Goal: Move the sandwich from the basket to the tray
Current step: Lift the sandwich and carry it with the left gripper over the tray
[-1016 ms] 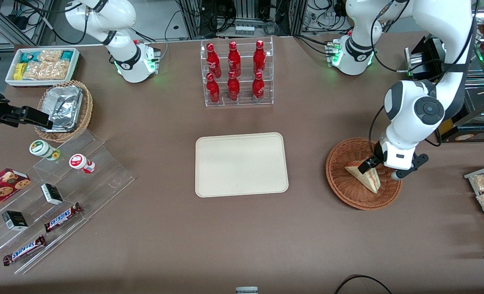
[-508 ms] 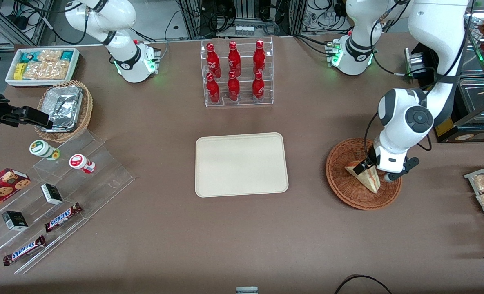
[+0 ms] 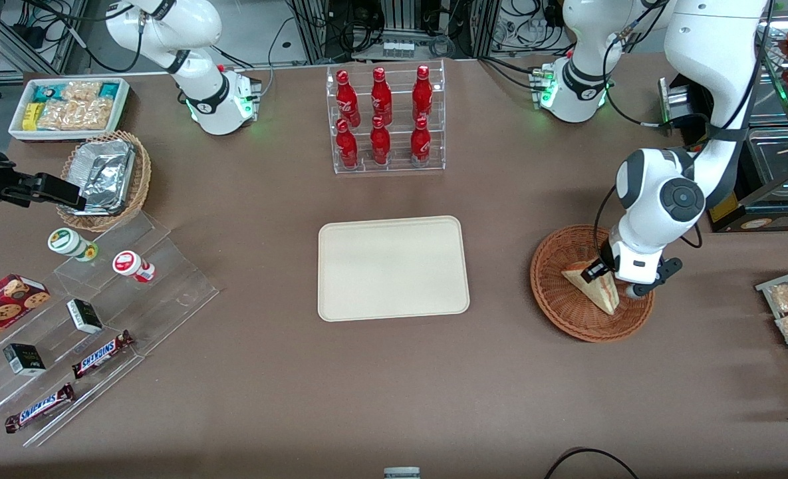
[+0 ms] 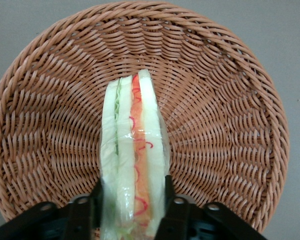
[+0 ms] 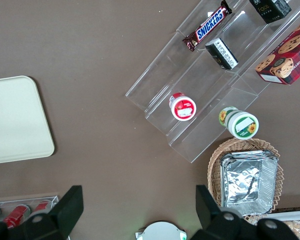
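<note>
Front view shows the bare tray, then the basket where the pincer closes on both flat sides of the sandwich, soft, light bread that probably crushes under a hard squeeze.

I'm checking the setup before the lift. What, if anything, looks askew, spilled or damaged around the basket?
Nothing stands out. The sandwich stands on edge in the basket, wrapped and intact, with the end effector down over it, a finger at each bread face. The tray lies flat and bare beside the basket.
</note>
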`<action>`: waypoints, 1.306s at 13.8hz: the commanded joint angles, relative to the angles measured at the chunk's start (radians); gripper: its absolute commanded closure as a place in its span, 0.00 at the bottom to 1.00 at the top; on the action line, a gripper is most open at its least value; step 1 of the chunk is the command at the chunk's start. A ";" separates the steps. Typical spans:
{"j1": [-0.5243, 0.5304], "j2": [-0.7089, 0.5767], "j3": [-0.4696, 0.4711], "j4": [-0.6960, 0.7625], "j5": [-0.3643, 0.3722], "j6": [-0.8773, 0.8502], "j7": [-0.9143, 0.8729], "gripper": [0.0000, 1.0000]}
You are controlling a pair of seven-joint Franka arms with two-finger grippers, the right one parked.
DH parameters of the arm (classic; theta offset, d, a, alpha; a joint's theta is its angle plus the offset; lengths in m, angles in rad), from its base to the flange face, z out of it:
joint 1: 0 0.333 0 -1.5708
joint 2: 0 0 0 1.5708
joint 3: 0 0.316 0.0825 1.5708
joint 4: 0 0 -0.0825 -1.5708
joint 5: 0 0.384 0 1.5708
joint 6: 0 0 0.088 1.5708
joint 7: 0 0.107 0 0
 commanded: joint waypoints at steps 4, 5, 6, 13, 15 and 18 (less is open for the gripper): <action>-0.001 -0.090 0.002 0.103 0.074 -0.241 -0.012 1.00; -0.005 -0.101 -0.003 0.158 0.095 -0.334 -0.010 1.00; -0.010 -0.110 -0.009 0.212 0.099 -0.406 -0.009 1.00; -0.019 -0.050 -0.273 0.517 0.098 -0.611 -0.064 1.00; -0.063 -0.021 -0.316 0.549 0.093 -0.610 -0.072 1.00; -0.230 0.104 -0.318 0.647 0.108 -0.607 -0.162 1.00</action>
